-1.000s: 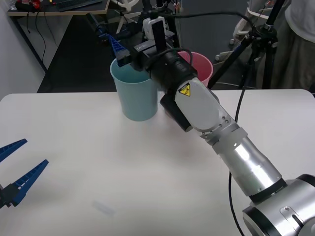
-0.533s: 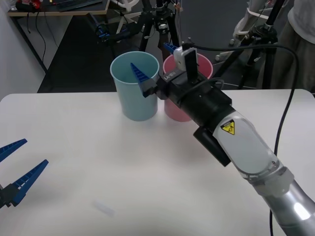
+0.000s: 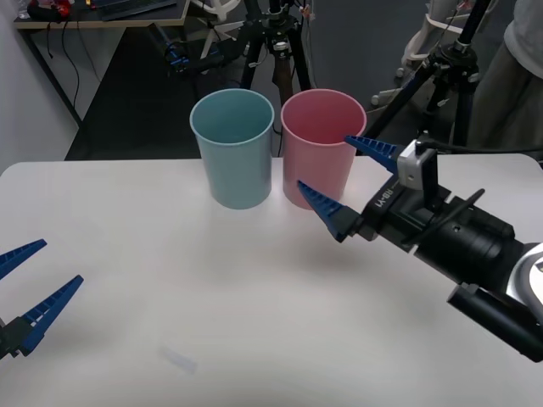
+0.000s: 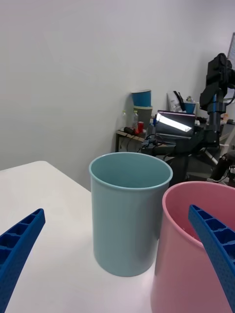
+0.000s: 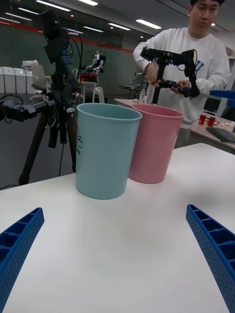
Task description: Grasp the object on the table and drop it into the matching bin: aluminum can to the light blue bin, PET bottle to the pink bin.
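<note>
Right gripper (image 3: 348, 182) agape, partly masking pink bin (image 3: 318, 140); contents perhaps hidden.

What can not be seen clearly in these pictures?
- Blue bin bottom: in the front view its own wall hides it, so its contents cannot be told.
- Pink bin lower side: the open right gripper covers it there.
- Left gripper: open, cut off by the front view's edge.

Tall light blue plastic bin (image 3: 232, 149) stands at far centre of the flat white bench (image 3: 212, 305), a narrow gap from the tall pink plastic bin (image 3: 321, 144) on its right.

Right end effector (image 3: 350, 176) near the pink bin; left end effector (image 3: 25, 284) at near left edge.
</note>
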